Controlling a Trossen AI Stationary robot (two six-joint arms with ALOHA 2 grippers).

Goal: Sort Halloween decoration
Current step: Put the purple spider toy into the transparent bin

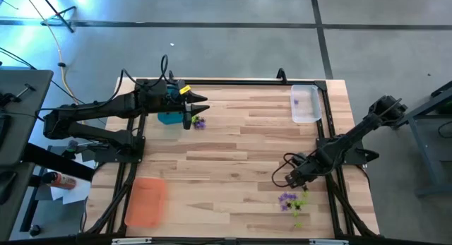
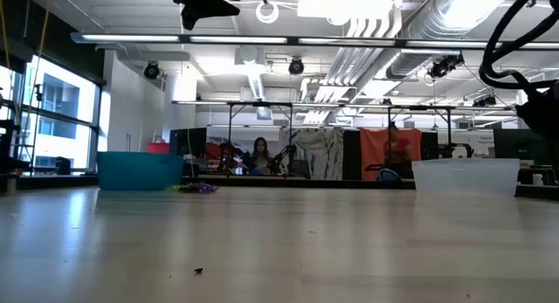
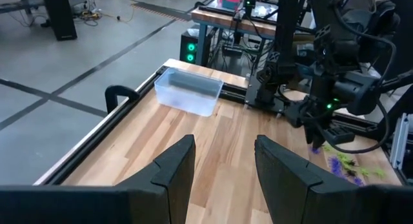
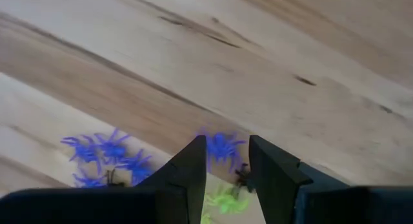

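Observation:
A pile of tiny purple and lime green spiky trinkets (image 1: 293, 201) lies on the wooden table near its front right. My right gripper (image 1: 291, 180) points down just over the pile's far edge. It is open, with one purple trinket (image 4: 222, 146) showing between its fingertips (image 4: 226, 164). More purple trinkets (image 4: 106, 153) and a green one (image 4: 222, 201) lie close by. My left gripper (image 1: 201, 107) hangs open and empty (image 3: 222, 166) high over the far left, above a teal tray (image 1: 169, 118). A few trinkets (image 1: 199, 122) lie beside that tray. My right gripper comes from above with a finger (image 4: 193, 166) on either side of the purple trinket, which lies on the table. I cannot tell whether the fingers touch it.
A clear tray (image 1: 305, 104) stands at the far right edge and an orange tray (image 1: 146, 201) at the front left. A black frame rail (image 1: 233, 81) runs round the table. The middle of the tabletop (image 1: 233, 153) is bare wood. A tiny dark speck (image 2: 198, 271) lies near the front.

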